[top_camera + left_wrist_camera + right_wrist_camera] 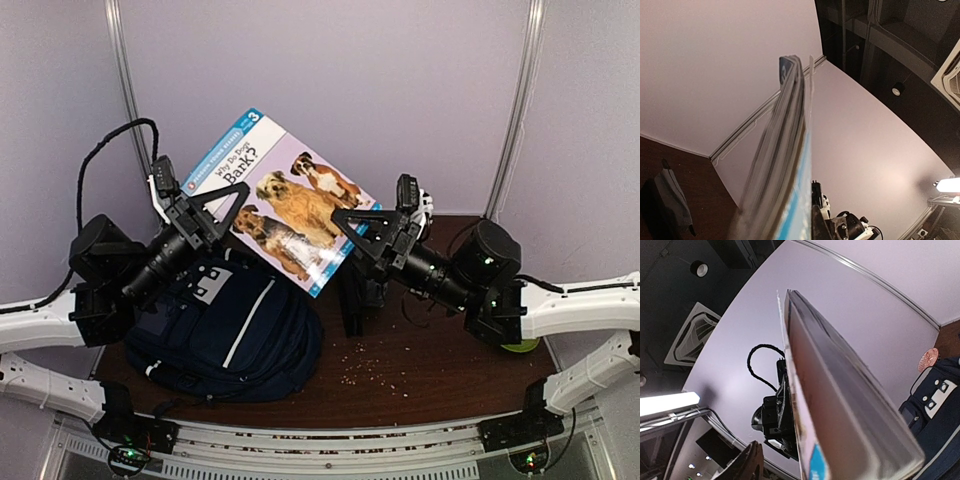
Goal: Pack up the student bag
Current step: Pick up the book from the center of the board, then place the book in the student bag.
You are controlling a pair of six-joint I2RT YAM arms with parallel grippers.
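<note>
Navy bag (225, 335) lies on the table (450, 340), left side, with 1 dog book (290, 195) in the air above it, not yet packed. Left gripper (232, 200) is clamped on the book's edge. Right gripper (345, 222) is at its lower corner; whether it grips is unclear. Crumbs (375, 375) lie nearby. The bag's opening is hidden.

Top camera looked down from behind; wrist cameras faced upward, close along the book (290, 200) all shared; right's also saw the bag (940, 435).

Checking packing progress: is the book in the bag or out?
Out: the book is up in the air above the bag.
</note>
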